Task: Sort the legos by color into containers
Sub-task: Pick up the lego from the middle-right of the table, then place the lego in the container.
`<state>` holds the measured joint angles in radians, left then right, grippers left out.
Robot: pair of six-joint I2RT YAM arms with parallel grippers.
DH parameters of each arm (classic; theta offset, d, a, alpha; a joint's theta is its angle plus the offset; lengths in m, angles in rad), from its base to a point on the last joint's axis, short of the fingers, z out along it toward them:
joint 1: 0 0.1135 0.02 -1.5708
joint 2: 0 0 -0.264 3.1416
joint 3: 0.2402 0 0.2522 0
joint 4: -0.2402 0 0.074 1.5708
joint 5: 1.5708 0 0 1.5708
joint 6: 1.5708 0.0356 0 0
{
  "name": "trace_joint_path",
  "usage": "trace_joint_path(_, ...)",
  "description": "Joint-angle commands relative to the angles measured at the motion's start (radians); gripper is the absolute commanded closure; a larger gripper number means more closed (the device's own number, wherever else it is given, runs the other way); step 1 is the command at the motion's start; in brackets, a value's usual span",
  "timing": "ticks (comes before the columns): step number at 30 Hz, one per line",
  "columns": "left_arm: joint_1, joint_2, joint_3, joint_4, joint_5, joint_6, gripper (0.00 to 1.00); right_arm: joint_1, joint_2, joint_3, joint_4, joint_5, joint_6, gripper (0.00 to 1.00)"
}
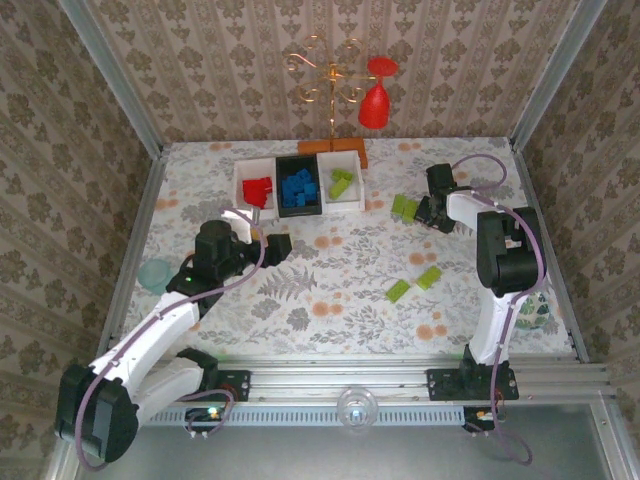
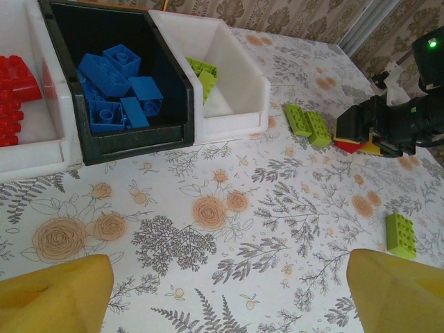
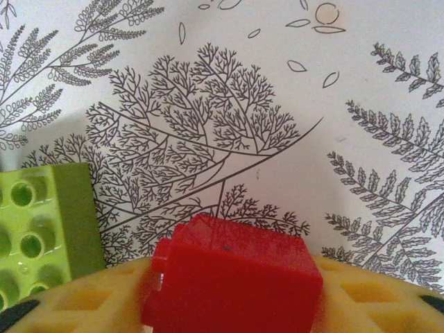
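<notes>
Three joined bins stand at the back: a white one (image 1: 244, 198) with red legos (image 1: 258, 188), a black one (image 1: 298, 210) with blue legos (image 2: 111, 87), and a white one (image 1: 355, 195) with lime green legos (image 2: 201, 73). My right gripper (image 1: 432, 212) is low over the table at the right, shut on a red lego (image 3: 232, 277) between its yellow pads (image 3: 90, 302). Two green legos (image 1: 404, 208) lie just left of it. Two more green legos (image 1: 398, 290) (image 1: 429, 277) lie mid-right. My left gripper (image 1: 275, 247) hovers open in front of the bins, fingers (image 2: 55, 295) wide apart.
A gold wire stand with a red wine glass (image 1: 374, 100) rises behind the bins on an orange-brown base (image 1: 333, 148). A teal bowl (image 1: 155, 273) sits at the left table edge. Patterned walls close in the table on three sides.
</notes>
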<state>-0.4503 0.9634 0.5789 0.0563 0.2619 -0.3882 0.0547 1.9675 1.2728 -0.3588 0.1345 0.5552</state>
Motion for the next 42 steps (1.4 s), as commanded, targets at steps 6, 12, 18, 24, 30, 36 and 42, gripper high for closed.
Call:
trace_joint_path(6, 0.0, -0.03, 0.024, -0.004, -0.008, 0.031, 0.11, 0.011, -0.066, -0.048, 0.053, -0.006, -0.022, 0.56)
trace_joint_path(12, 0.01, 0.005, 0.022, -0.018, -0.057, 0.035, 0.11, 0.208, -0.264, -0.169, 0.215, -0.061, -0.115, 0.56)
trace_joint_path(18, 0.096, -0.045, -0.022, -0.027, -0.113, -0.008, 0.11, 0.468, -0.202, -0.034, 0.349, -0.158, -0.156, 0.56)
trace_joint_path(24, 0.117, -0.126, -0.051, -0.056, -0.217, -0.012, 0.11, 0.587, 0.047, 0.241, 0.431, -0.237, -0.198, 0.55)
trace_joint_path(30, 0.12, -0.17, -0.057, -0.069, -0.238, -0.008, 0.11, 0.606, 0.314, 0.574, 0.442, -0.247, -0.147, 0.56)
trace_joint_path(36, 0.122, -0.181, -0.054, -0.072, -0.221, -0.012, 0.1, 0.606, 0.515, 0.831, 0.431, -0.199, -0.088, 0.55)
trace_joint_path(42, 0.122, -0.191, -0.054, -0.067, -0.199, -0.018, 0.1, 0.604, 0.687, 1.097, 0.361, -0.18, -0.063, 0.53)
